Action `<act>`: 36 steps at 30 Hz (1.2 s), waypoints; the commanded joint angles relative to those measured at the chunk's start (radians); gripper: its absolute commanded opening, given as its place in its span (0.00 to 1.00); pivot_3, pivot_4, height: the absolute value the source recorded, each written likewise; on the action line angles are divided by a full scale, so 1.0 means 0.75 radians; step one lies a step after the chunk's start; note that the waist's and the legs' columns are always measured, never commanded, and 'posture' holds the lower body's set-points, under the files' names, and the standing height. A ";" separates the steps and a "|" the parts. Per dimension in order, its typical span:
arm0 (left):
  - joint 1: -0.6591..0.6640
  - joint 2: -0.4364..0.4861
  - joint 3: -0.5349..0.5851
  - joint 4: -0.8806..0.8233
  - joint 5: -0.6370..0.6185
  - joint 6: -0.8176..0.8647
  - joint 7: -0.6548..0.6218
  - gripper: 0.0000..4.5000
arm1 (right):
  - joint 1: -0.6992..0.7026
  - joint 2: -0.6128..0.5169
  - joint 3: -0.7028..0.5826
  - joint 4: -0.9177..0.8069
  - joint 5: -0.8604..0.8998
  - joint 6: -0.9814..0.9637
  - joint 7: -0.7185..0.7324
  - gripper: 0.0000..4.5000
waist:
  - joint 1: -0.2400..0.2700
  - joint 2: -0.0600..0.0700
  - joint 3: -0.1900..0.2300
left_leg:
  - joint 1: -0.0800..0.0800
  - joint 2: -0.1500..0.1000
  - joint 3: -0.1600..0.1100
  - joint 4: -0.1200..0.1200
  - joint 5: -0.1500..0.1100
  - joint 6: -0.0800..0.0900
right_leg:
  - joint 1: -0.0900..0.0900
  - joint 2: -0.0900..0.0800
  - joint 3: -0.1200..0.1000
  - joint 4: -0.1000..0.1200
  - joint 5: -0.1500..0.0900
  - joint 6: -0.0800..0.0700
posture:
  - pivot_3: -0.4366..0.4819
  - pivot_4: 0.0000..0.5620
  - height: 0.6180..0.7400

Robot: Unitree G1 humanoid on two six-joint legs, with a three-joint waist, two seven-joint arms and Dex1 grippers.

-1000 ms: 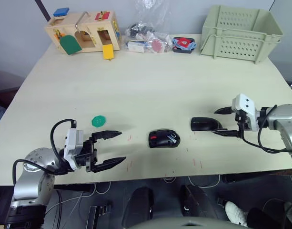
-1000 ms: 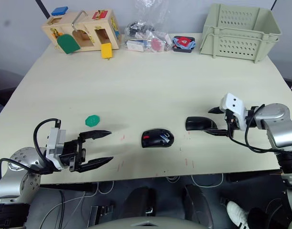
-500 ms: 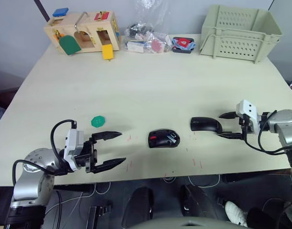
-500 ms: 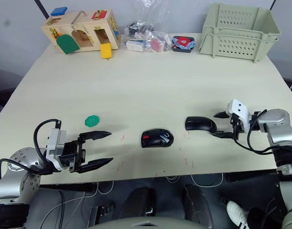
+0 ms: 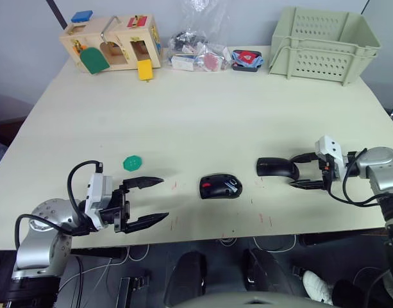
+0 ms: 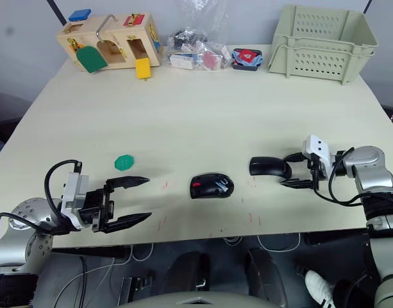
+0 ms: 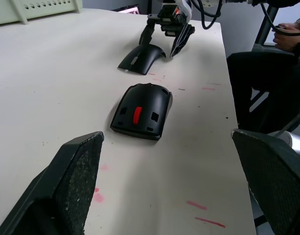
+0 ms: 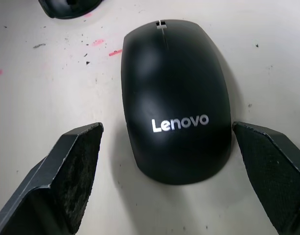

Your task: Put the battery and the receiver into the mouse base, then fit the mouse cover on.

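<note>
while the mouse cover point(image 5: 277, 167) lies dome-up on the counter point(image 5: 202, 102), to the right of the mouse base point(image 5: 220, 187), the right hand point(image 5: 304, 171) sits just beside its right end with both fingers spread wide and that end between their tips. in the right wrist view the cover point(image 8: 175, 98) lies squarely in the gap, its logo end nearest the hand, the right fingertip right up against its side. the step in hand looks like picking up the cover. to do it well, the hand should ease forward until the pads flank the widest part of the shell, then close evenly; the glossy arched plastic will likely slip if pinched high on the curve, so a low grip near the rim seems safer. the left hand point(image 5: 148, 201) hovers open near the counter's near edge, well left of the base, with a green disc point(image 5: 132, 163) beyond it. whether the battery and receiver are already seated cannot be told; the base shows red point(image 7: 136, 114) on top.
</note>
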 commanded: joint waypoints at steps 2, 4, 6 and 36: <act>0.000 0.016 0.029 -0.025 -0.022 -0.007 -0.004 1.00 | -0.036 -0.007 -0.033 0.015 0.007 -0.030 -0.008 0.99 | 0.000 0.000 0.000 | 0.000 0.000 0.000 0.000 0.000 0.000 | 0.000 0.000 0.000 0.000 0.000 0.000 | 0.48 0.27 1.00; 0.001 0.016 0.028 -0.027 -0.022 -0.006 -0.003 1.00 | -0.034 -0.012 -0.030 0.021 0.003 -0.041 -0.010 0.99 | 0.000 0.000 0.000 | 0.000 0.000 0.000 0.000 0.000 0.000 | 0.000 0.000 0.000 0.000 0.000 0.000 | 0.48 0.27 1.00; 0.002 0.016 0.027 -0.028 -0.022 -0.006 -0.003 1.00 | -0.033 -0.016 -0.030 0.025 0.000 -0.049 -0.012 0.99 | 0.000 0.000 0.000 | 0.000 0.000 0.000 0.000 0.000 0.000 | 0.000 0.000 0.000 0.000 0.000 0.000 | 0.48 0.27 1.00; -0.010 0.008 0.011 -0.004 -0.010 -0.016 -0.014 1.00 | -0.004 -0.033 -0.043 -0.121 0.016 0.022 -0.056 0.74 | 0.000 0.000 0.000 | 0.000 0.000 0.000 0.000 0.000 0.000 | 0.000 0.000 0.000 0.000 0.000 0.000 | 0.48 0.27 1.00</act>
